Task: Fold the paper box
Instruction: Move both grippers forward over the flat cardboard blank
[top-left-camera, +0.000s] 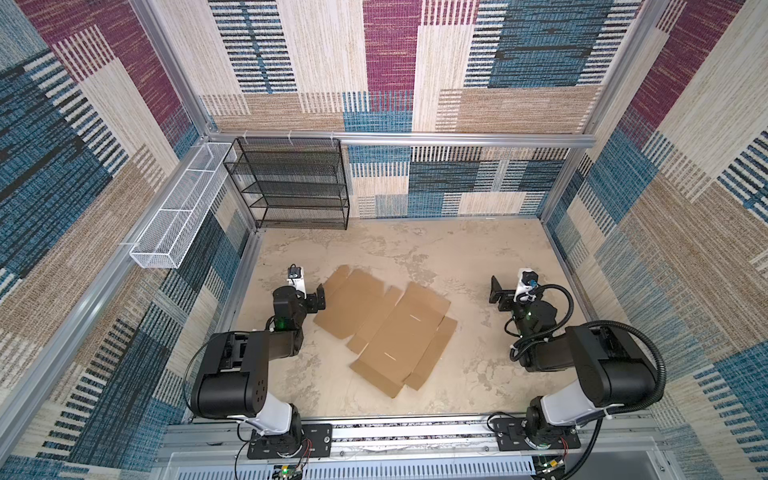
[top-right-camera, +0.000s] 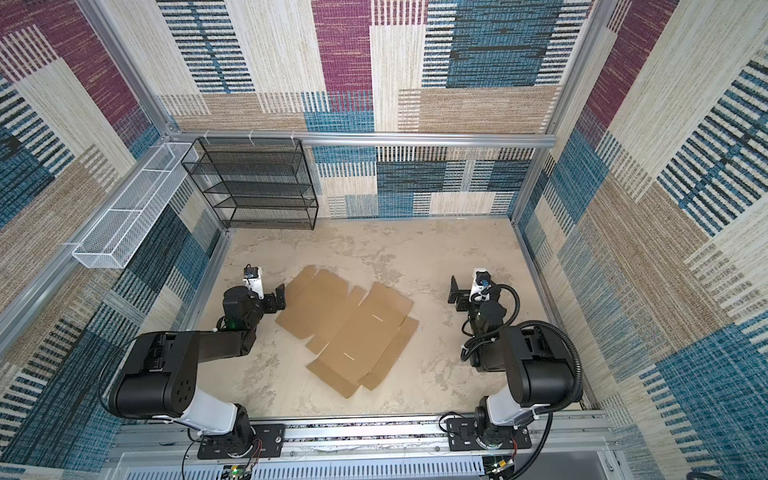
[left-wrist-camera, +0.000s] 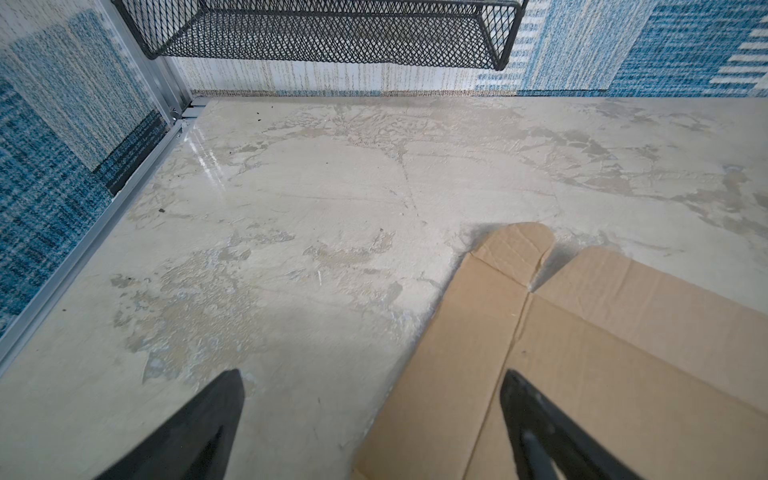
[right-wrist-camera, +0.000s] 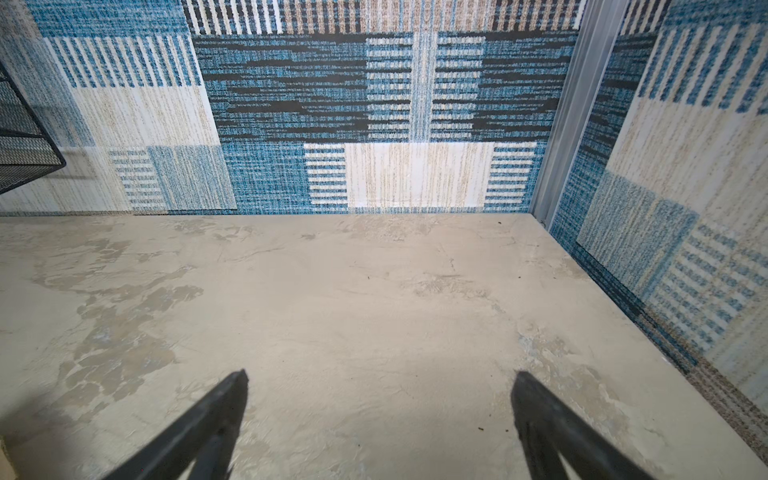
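One paper box (top-left-camera: 386, 328) lay flat and unfolded mid-way across the table (top-left-camera: 457, 257) between two grippers: the left gripper (top-left-camera: 321, 298) spread wide over its edge, the right gripper (top-left-camera: 496, 289) spread wide, empty, well apart.

The paper box (top-left-camera: 386, 328) lies flat in the middle of the bench (top-left-camera: 478, 257), low enough to pass over. Bare bench runs along the far edge and the whole right side. The black mesh rack (top-left-camera: 291, 183) fills the far-left corner; the white wire basket (top-left-camera: 178, 208) juts above the left edge.
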